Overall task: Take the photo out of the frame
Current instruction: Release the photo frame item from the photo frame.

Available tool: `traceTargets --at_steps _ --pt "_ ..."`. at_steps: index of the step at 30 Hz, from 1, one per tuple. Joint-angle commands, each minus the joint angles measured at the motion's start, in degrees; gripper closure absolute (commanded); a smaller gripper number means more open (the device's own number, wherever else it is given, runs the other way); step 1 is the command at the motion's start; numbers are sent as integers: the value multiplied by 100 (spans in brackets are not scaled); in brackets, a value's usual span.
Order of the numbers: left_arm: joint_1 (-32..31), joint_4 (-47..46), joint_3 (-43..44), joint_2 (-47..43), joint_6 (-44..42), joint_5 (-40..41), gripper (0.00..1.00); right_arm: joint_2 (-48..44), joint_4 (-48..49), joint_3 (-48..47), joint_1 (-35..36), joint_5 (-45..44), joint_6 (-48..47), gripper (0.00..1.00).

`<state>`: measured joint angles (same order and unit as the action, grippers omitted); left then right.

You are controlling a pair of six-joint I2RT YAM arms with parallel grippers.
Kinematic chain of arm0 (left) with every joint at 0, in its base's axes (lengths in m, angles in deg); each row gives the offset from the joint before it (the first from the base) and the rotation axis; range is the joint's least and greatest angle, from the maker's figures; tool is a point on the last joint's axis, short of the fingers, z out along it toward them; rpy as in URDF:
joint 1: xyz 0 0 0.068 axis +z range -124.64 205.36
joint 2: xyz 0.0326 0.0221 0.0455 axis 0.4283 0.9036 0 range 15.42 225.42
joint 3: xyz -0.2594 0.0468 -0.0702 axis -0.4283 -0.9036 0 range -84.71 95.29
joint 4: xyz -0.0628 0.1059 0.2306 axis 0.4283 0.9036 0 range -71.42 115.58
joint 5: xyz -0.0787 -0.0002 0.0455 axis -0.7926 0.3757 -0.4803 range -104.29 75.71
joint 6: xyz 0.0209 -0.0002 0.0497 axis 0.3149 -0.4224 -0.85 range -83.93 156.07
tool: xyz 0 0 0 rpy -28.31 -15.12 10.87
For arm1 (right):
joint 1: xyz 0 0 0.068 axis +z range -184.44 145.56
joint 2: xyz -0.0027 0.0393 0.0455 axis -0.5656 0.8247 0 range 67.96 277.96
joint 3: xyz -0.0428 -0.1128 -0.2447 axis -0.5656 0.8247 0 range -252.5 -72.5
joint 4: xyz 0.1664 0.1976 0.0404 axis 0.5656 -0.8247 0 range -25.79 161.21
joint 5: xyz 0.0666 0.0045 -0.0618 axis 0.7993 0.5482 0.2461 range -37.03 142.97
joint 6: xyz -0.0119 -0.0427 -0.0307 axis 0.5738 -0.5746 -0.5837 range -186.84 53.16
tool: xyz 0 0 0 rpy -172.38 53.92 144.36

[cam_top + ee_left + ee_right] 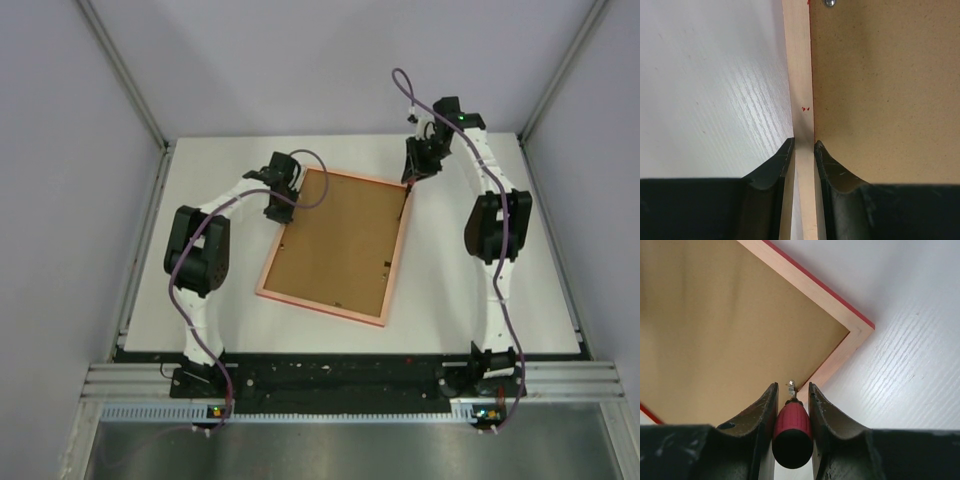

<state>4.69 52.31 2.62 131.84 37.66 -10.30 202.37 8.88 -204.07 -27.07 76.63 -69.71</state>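
Wood rim, fibreboard back on frame [335, 243] | right tool [791, 390] pinches rounded red handle [791, 432]

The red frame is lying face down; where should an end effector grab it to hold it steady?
Take the frame by its pale side rail, from straight above: one finger outside on the table, one inside over the backing board. The rail is narrow and straight, so it fits between the jaws, as the left end effector shows.

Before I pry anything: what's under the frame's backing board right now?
Only the brown backing board shows, set within the pale rim of the frame, which lies on the table. Whatever is beneath the board, the photo included, is covered.
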Motion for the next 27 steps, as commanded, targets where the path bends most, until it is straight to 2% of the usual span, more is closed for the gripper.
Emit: traceTargets --at_steps 1,7,15,27 --pt "-16 -51 39 -76 105 -206 85 -2 -157 184 299 26 -99 100" --pt "-25 -16 117 -32 167 -232 85 -38 -289 211 501 147 -319 100" --pt "-60 1 91 -111 175 -188 86 174 -404 245 414 719 -355 100" --pt "-60 1 30 -172 237 23 87 -503 906 1581 -17 561 1139 100"
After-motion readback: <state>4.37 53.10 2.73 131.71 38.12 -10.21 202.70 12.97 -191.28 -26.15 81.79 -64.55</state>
